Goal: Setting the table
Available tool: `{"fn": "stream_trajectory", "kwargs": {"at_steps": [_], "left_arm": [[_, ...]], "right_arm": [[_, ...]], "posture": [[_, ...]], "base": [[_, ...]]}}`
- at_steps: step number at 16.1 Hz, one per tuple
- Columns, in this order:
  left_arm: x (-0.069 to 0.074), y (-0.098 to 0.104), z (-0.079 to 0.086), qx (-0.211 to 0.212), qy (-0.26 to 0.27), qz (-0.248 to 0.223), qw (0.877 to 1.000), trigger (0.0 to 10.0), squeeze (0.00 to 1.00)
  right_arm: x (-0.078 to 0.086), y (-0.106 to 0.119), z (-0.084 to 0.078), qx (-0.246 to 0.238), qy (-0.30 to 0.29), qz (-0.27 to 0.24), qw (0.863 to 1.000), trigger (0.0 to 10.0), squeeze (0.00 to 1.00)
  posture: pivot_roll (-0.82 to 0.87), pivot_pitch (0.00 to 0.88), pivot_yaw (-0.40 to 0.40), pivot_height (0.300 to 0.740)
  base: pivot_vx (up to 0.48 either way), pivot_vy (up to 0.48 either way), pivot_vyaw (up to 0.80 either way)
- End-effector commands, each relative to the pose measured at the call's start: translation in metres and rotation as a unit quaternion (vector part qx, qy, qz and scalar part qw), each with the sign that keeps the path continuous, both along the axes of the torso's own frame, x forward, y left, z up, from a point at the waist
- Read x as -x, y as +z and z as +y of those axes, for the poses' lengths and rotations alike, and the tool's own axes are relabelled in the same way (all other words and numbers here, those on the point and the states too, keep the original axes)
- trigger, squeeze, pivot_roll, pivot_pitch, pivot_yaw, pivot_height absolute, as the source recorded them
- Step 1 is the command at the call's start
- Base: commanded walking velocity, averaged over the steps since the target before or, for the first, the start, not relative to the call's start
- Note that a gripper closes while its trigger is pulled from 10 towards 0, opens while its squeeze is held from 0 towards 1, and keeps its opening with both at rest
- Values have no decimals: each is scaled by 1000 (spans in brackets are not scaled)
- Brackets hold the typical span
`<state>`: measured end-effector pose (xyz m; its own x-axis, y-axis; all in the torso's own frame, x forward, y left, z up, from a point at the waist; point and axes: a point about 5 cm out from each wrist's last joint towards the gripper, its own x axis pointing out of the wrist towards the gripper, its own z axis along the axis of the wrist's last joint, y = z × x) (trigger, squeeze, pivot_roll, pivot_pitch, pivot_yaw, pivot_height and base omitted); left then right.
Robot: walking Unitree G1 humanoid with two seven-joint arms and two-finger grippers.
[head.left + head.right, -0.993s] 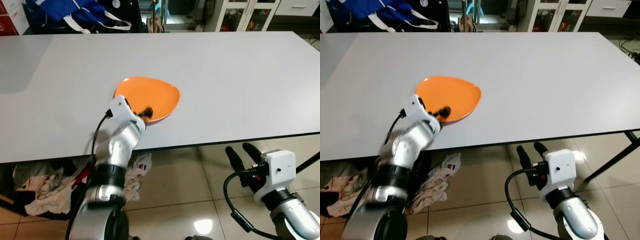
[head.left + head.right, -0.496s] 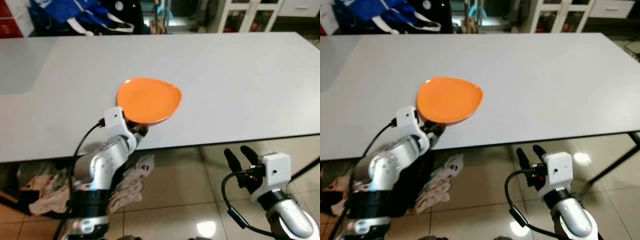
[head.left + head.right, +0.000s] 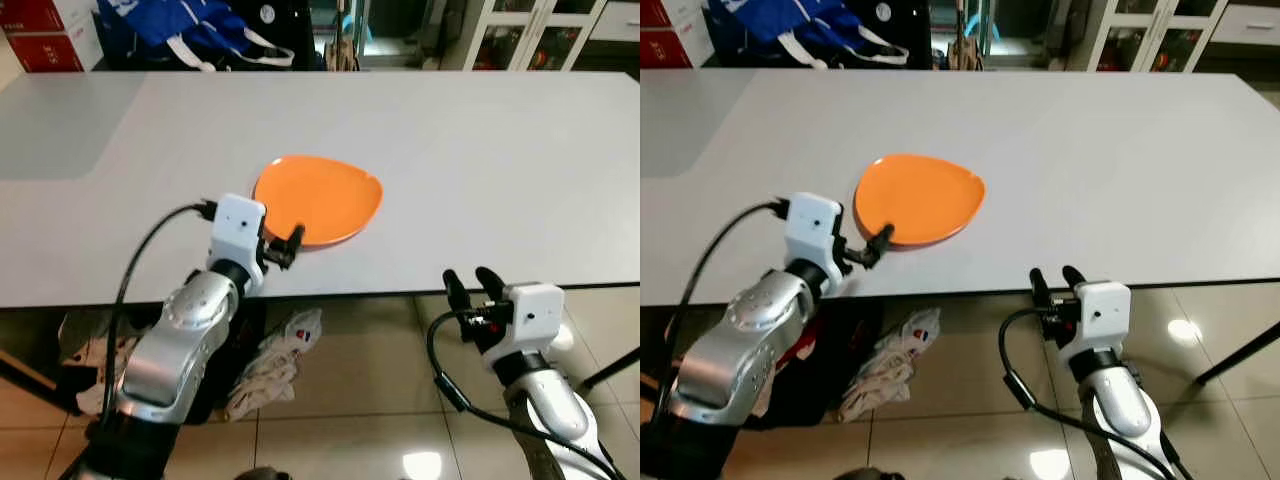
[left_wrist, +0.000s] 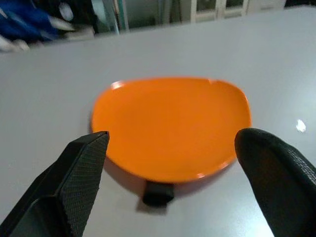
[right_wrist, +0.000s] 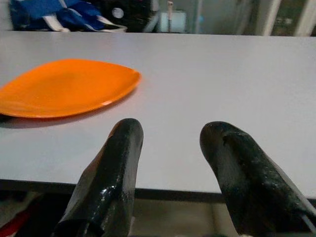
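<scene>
An orange plate (image 3: 320, 196) lies flat on the grey table (image 3: 480, 150), near its front edge. My left gripper (image 3: 285, 248) hovers at the plate's near-left rim, open, with nothing between its fingers (image 4: 84, 168). In the left wrist view the plate (image 4: 170, 126) sits just ahead of the spread fingers, and a small dark piece (image 4: 158, 193) shows at its near rim. My right gripper (image 3: 475, 285) is open just below the table's front edge, to the right of the plate, its fingers (image 5: 111, 177) pointing up at the tabletop.
A blue bag (image 3: 190, 25) and red boxes (image 3: 45, 30) stand behind the table's far left side. White cabinets (image 3: 520, 30) line the back. Crumpled clothes (image 3: 270, 360) lie on the tiled floor under the table.
My left gripper has let go of the plate's rim and drawn back toward the table edge. The plate now lies flat. The right gripper has moved closer to the table edge.
</scene>
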<state>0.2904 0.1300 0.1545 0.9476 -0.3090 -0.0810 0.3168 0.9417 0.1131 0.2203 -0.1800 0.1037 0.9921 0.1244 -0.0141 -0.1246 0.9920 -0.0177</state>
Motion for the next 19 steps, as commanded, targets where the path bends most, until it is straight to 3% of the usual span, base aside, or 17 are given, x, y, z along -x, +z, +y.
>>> {"fn": "stream_trajectory", "kwargs": {"at_steps": [1, 2, 6, 8, 11, 16, 19], "left_arm": [[5, -5, 2, -3, -1, -13, 1000, 10000, 0], [12, -8, 9, 23, 12, -26, 999, 10000, 0], [22, -11, 19, 11, 30, -67, 997, 10000, 0], [24, -8, 16, 11, 28, -92, 995, 10000, 0], [36, -32, 24, 26, 39, -32, 998, 10000, 0], [19, -43, 18, 72, 50, 20, 996, 10000, 0], [8, -38, 12, 93, 53, 19, 994, 10000, 0]], "right_arm": [[0, -1, -3, 3, -15, -1, 1000, 10000, 0], [-1, -3, -1, 0, -16, -2, 1000, 10000, 0], [-1, -5, 0, 1, -19, -3, 1000, 10000, 0], [-2, -6, 1, 3, -14, -3, 1000, 10000, 0], [-5, 0, 6, 4, -9, -12, 1000, 10000, 0], [-8, 2, 10, 0, -9, -14, 1000, 10000, 0], [-5, 0, 11, -2, -14, -11, 1000, 10000, 0]], "posture": [[-77, 0, 40, 740], [-78, 0, 41, 740], [-70, 0, 30, 740], [-68, 0, 27, 740], [-60, 0, 26, 740], [-60, 0, 25, 740], [-70, 0, 31, 740]], "base": [[0, 0, 0], [0, 0, 0], [0, 0, 0], [0, 0, 0], [0, 0, 0], [-193, 192, 0], [-267, 400, 0]]}}
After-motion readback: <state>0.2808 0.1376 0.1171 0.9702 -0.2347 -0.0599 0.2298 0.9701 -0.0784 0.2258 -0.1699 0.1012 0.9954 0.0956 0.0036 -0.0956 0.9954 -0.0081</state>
